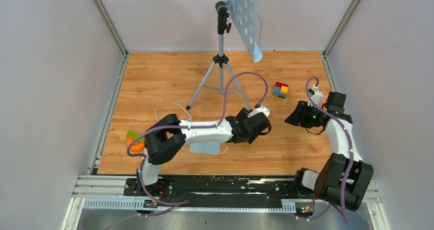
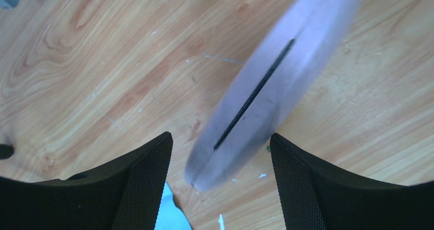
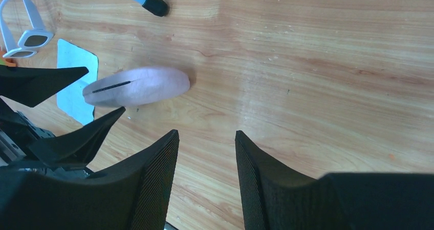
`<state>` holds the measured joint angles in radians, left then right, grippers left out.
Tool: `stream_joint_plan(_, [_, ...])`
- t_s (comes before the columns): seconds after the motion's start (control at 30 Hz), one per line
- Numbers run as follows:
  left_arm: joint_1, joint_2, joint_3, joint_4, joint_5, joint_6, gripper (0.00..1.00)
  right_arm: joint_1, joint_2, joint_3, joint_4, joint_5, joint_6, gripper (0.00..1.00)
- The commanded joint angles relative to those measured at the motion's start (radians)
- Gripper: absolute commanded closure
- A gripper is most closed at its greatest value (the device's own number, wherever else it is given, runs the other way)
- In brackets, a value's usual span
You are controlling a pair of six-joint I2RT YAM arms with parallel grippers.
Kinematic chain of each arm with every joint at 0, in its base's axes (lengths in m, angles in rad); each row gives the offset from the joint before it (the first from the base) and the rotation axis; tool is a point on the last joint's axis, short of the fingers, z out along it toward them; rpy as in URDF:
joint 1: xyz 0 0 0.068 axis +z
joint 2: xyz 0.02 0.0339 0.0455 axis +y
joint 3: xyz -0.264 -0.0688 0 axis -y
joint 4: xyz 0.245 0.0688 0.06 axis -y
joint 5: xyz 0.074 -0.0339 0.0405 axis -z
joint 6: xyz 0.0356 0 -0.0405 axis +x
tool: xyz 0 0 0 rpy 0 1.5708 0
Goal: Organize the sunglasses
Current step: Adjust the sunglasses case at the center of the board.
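Little looks done. On the wooden surface (image 3: 307, 61) the pale pink oval case (image 3: 138, 85) sits with one end between the spread left fingers (image 2: 138, 189), ungripped. The right fingers (image 3: 153, 189), parted, hold nothing. Beyond the flat blue-grey cloth (image 3: 77, 61), the white-framed, dark-lensed sunglasses (image 3: 30, 38) lie unfolded, close to it but apart from the case, not yet cased.

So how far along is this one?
Nothing looks done: the sunglasses lie unfolded on the table, apart from the pink case. In hand: the left hand, open, straddles the case without gripping. Left: probably getting the sunglasses into it.
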<state>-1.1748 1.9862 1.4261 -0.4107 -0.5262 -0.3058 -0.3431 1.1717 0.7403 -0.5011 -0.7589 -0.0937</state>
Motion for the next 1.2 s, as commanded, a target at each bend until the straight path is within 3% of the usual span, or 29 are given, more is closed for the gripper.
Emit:
stream_joint_plan(0.0, [0.045,-0.058,-0.054,0.022,-0.053,-0.072,0.26,-0.024,0.02,0.011,-0.007,-0.023,0.007,0.51])
stream_joint_plan(0.13, [0.097,-0.096,-0.13,0.096,-0.001,-0.1,0.27,-0.032,0.023,0.01,-0.007,-0.025,0.005,0.51])
stream_joint_plan(0.3, [0.127,-0.121,-0.216,0.295,0.189,-0.052,0.31,-0.04,0.029,0.01,-0.007,-0.032,0.005,0.51])
stream_joint_plan(0.4, [0.128,-0.106,-0.187,0.28,0.224,-0.042,0.3,-0.046,0.031,0.01,-0.007,-0.034,0.005,0.51])
stream_joint_plan(0.53, [0.101,-0.141,-0.206,0.336,0.279,0.115,0.24,-0.054,0.032,0.01,-0.008,-0.044,0.004,0.51])
stream_joint_plan(0.8, [0.086,-0.086,-0.027,0.062,0.235,0.455,0.19,-0.065,0.04,0.013,-0.008,-0.063,-0.006,0.51])
stream_joint_plan(1.03, [0.087,-0.028,0.031,0.029,0.278,0.749,0.14,-0.072,0.044,0.014,-0.01,-0.08,-0.01,0.51])
stream_joint_plan(1.17, [0.121,0.024,0.095,0.013,0.399,0.821,0.06,-0.078,0.037,0.013,-0.01,-0.093,-0.015,0.5])
